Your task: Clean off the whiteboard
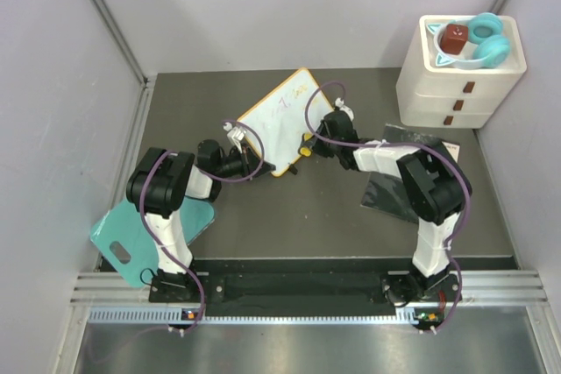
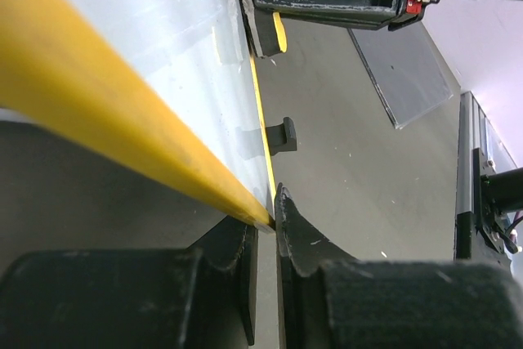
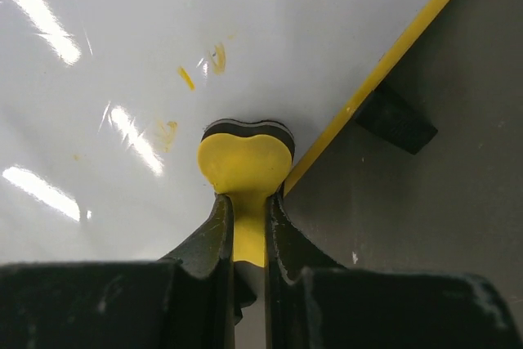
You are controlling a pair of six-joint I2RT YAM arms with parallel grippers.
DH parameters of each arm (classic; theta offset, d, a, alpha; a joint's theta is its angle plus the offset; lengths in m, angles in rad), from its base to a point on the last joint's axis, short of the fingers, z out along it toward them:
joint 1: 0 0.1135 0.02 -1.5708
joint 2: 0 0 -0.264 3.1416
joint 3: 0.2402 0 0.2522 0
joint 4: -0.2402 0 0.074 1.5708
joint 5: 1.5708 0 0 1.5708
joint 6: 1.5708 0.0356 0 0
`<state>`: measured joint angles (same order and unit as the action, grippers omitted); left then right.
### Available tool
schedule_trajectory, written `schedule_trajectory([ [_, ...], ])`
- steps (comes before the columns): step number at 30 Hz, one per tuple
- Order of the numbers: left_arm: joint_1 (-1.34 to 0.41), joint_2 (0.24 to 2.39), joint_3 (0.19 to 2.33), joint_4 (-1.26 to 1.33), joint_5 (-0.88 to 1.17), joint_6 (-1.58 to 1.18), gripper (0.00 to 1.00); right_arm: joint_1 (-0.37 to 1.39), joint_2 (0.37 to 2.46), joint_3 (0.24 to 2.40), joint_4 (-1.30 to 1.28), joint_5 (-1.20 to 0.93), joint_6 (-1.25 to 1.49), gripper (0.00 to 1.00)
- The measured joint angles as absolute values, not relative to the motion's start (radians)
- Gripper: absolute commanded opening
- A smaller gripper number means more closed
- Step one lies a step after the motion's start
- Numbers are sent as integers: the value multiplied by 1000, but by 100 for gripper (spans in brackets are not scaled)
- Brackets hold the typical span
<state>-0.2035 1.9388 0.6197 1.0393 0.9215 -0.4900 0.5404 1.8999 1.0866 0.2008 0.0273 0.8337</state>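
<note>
The whiteboard (image 1: pixel 279 122), white with a yellow frame, is tilted up off the dark table at the middle back. My left gripper (image 2: pixel 265 217) is shut on the board's near-left frame edge (image 2: pixel 106 116); from above, the left gripper (image 1: pixel 240 148) sits at the board's lower left. My right gripper (image 3: pixel 249 206) is shut on the stem of a yellow heart-shaped eraser (image 3: pixel 245 161), which presses on the board (image 3: pixel 122 55) near its frame. Faint orange marks (image 3: pixel 186 78) remain on the white surface beyond the eraser. In the top view the right gripper (image 1: pixel 321 131) is at the board's right edge.
A teal cutting board (image 1: pixel 130 236) lies under the left arm at the front left. A dark sheet with a white label (image 1: pixel 393 188) lies under the right arm. A white drawer unit (image 1: pixel 460 76) at the back right carries teal headphones (image 1: pixel 487 39) and a brown cube (image 1: pixel 453 38).
</note>
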Motion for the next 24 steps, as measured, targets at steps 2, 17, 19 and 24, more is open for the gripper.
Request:
schedule_trajectory([
  [2, -204, 1939, 620, 1039, 918, -490, 0, 540, 1908, 1124, 154, 25, 812, 0],
  [17, -204, 1939, 620, 1039, 918, -492, 0, 566, 1922, 1175, 117, 64, 742, 0],
  [19, -204, 1939, 620, 1042, 915, -493, 0, 565, 1929, 1194, 99, 63, 738, 0],
  [24, -204, 1939, 621, 1044, 905, -498, 0, 559, 1960, 1289, 17, 51, 723, 0],
])
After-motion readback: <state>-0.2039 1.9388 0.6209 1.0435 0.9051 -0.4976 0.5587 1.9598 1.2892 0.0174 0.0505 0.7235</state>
